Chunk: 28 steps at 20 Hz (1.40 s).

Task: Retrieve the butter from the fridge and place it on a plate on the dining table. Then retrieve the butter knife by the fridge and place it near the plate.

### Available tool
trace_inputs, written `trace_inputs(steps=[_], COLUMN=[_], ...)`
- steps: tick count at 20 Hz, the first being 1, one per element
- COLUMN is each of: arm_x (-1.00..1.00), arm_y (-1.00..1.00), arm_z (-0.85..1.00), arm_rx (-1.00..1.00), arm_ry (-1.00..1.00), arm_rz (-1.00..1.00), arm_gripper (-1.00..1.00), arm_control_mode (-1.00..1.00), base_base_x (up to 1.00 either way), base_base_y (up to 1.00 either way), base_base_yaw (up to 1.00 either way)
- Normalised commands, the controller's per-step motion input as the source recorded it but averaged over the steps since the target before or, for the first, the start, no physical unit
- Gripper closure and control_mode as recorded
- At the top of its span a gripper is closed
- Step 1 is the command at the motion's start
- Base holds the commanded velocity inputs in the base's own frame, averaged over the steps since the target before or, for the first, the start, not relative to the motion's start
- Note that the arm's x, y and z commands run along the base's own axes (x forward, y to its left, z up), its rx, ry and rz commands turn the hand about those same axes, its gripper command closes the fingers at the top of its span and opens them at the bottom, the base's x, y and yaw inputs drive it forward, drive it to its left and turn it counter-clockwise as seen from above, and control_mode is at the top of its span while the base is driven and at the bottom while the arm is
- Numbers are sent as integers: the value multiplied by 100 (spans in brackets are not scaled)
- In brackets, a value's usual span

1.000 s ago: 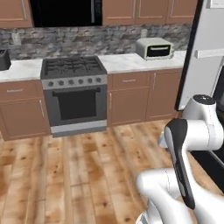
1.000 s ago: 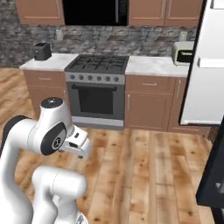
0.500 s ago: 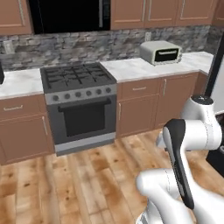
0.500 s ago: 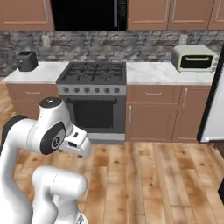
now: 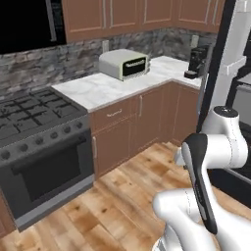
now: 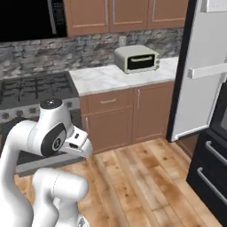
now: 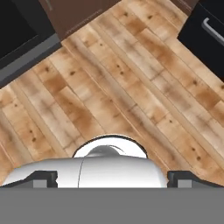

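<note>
The fridge (image 6: 201, 71) stands at the right of the right base view, its pale door swung open with a white shelf across it, and its black lower drawers (image 6: 208, 173) sit at the far right with long grey handles. The same black drawer front shows at the upper right of the hand view. A wooden plank floor (image 7: 131, 92) spreads below the arm. The stove (image 5: 34, 157) sits at the left, its dark oven door facing the room. Beside it runs a marble counter (image 5: 122, 86) on brown cabinets. A toaster oven (image 6: 136, 58) rests on that counter. A small dark appliance (image 5: 197, 60), perhaps a coffee maker, stands at the counter's far end. The gripper (image 7: 111, 178) hangs folded low over the floor, its two tips spread wide apart with nothing between them.
</note>
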Motion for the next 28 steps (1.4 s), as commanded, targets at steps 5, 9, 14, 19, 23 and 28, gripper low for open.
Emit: trace_inputs(steps=[5, 9, 14, 19, 23, 28], arm_x=[0, 0, 0, 0, 0, 0], arm_y=[0, 0, 0, 0, 0, 0], arm_z=[0, 0, 0, 0, 0, 0], arm_rx=[0, 0, 0, 0, 0, 0], arm_ry=[0, 0, 0, 0, 0, 0], arm_rz=[0, 0, 0, 0, 0, 0], arm_gripper=[-100, -100, -100, -100, -100, -100], arm_control_mode=[100, 100, 100, 100, 100, 100], base_base_x=[77, 60, 60, 53, 51, 71], base_base_y=[96, 97, 97, 57, 42, 33], base_base_yaw=[-61, -56, -55, -42, -39, -35])
